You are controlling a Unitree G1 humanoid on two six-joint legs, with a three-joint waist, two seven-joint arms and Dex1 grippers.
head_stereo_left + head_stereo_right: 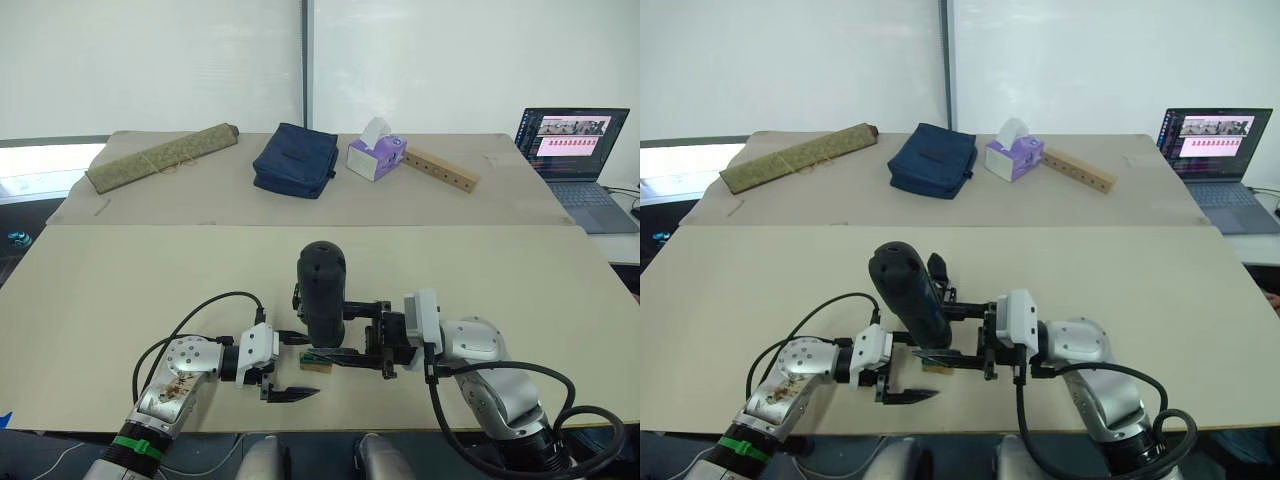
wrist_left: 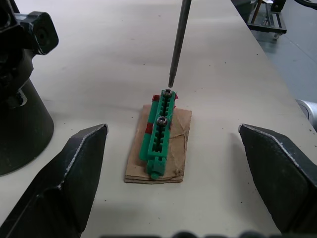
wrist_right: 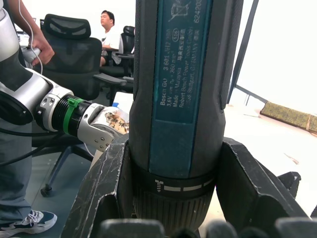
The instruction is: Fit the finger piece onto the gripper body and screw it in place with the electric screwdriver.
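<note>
I see the electric screwdriver (image 1: 321,290) standing nearly upright near the front of the bench (image 1: 120,280), rounded end up, clamped between the two fingers of my right claw (image 3: 171,198), which reaches in from the right with its forearm lying low and roughly level. In the left wrist view its thin bit (image 2: 177,42) comes down with the tip just above the far screw head on the small tan-and-green block (image 2: 159,141), which lies flat on the bench; I cannot tell whether tip and screw touch. The gripper body (image 2: 22,84) is held well above the bench. My left claw (image 1: 285,372) comes in low from the left, fingers spread wide and holding nothing, pointed at the block. The front edge of the bench is close under both wrists, while the middle of the bench behind the tool lies open. Well apart at the back are a rolled mat (image 1: 160,157), a blue pouch (image 1: 296,160), a tissue box (image 1: 375,155), a wooden bar (image 1: 440,170) and a laptop (image 1: 575,150).
</note>
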